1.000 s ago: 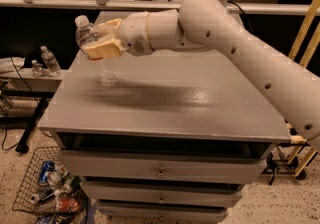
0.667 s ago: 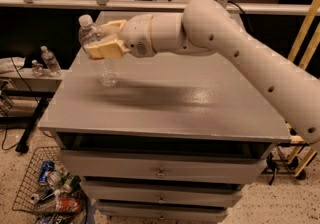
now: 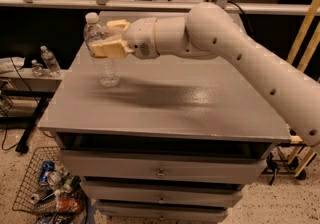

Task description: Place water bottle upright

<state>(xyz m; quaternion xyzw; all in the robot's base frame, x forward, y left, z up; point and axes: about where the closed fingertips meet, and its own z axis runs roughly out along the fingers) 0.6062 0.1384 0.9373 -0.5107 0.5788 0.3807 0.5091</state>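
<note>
The water bottle (image 3: 104, 66) is clear ribbed plastic with a white cap. It stands nearly upright at the far left of the grey cabinet top (image 3: 180, 108), its base on or just above the surface. My gripper (image 3: 106, 38) is shut on the water bottle around its shoulder, with tan fingers (image 3: 109, 48) on both sides. The label band is hidden behind the fingers. The white arm reaches in from the right.
Two smaller clear bottles (image 3: 46, 62) stand on a low shelf left of the cabinet. A wire basket (image 3: 45, 190) with cans sits on the floor at lower left. Drawers (image 3: 160, 170) face forward below the top. A railing runs behind.
The bottle has turned from slightly tilted to closer to upright in the gripper. The gripper has stayed shut on it at the same spot.
</note>
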